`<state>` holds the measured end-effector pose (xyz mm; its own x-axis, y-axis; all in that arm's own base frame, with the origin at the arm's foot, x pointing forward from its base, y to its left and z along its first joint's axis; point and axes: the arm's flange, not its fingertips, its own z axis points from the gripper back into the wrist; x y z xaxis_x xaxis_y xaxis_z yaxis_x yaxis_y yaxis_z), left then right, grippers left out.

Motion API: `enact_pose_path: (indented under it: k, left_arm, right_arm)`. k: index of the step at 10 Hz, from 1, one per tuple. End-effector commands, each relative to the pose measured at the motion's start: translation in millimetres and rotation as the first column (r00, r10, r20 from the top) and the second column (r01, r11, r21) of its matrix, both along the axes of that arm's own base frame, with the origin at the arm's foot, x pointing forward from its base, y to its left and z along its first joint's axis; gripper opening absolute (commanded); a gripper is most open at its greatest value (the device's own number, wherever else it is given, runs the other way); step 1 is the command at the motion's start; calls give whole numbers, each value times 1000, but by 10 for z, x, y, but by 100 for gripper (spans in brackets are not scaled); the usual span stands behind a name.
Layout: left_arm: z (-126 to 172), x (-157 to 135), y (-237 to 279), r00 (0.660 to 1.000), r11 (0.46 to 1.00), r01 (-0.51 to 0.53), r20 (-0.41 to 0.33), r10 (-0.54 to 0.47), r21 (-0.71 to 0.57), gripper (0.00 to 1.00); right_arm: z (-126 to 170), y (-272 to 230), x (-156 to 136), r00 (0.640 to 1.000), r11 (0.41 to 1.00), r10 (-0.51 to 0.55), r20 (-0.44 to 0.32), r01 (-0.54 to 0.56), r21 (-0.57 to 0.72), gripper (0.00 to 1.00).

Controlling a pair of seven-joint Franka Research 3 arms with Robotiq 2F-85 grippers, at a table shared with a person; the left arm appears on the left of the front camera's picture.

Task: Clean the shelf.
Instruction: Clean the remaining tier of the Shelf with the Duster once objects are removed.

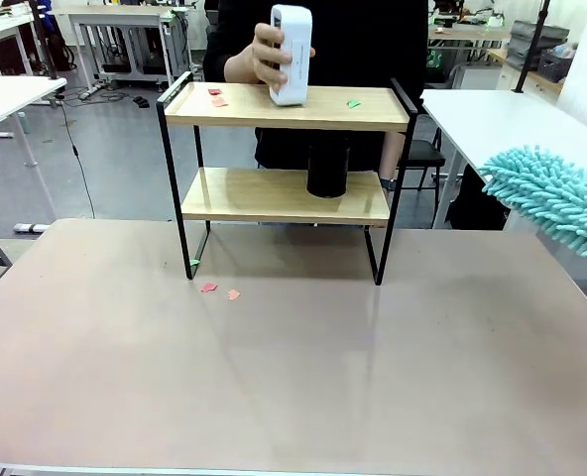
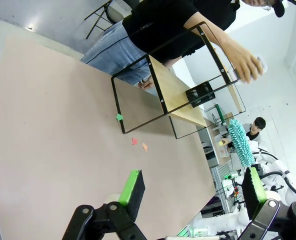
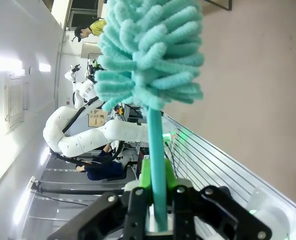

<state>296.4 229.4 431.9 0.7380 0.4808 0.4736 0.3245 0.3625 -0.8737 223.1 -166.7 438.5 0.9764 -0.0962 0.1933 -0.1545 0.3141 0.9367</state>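
Beige tabletop (image 1: 293, 397): one two-tier wood-and-black-metal shelf (image 1: 274, 196), three paper scraps (image 1: 209, 288) beside; left gripper (image 2: 193, 185) spread, right gripper (image 3: 158, 180) pinching one teal chenille duster (image 3: 153, 50).

On the left gripper (image 2: 192, 186) you see black linked fingers (image 2: 110, 217), bright green pads (image 2: 130, 187) and pale pivot screws; the right gripper (image 3: 158, 177) matches. The person (image 2: 163, 25) wears a black short-sleeved top and blue jeans.

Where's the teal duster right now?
In the front view, the teal duster hangs at the right edge, right of the shelf; the right gripper clamps its handle.
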Motion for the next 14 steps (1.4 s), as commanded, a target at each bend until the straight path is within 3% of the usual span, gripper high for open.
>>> enact_pose_path:
  k: [1,5,6,7,10,11,14]
  left_arm:
    - [6,4,-15,1000,1000,1,29,-1,-1,100]
    - [6,4,-15,1000,1000,1,29,-1,-1,100]
    - [6,4,-15,1000,1000,1,29,-1,-1,100]
    - [6,4,-15,1000,1000,1,29,-1,-1,100]
    - [6,4,-15,1000,1000,1,29,-1,-1,100]
    - [6,4,-15,1000,1000,1,29,-1,-1,100]
    - [6,4,-15,1000,1000,1,29,-1,-1,100]
  right_arm:
    - [80,12,-17,1000,1000,-6,-12,6,12,0]
    - [80,12,-17,1000,1000,-6,-12,6,12,0]
    - [0,0,0,1000,1000,0,0,0,0,12]
    - [181,76,62,1000,999,-2,-10,2,-38,12]
    - [1465,463,133,989,964,-69,133,100,-246,12]
    - [1921,774,222,987,945,-43,157,91,-314,12]
    - [2336,1797,624,974,857,34,223,86,-508,12]
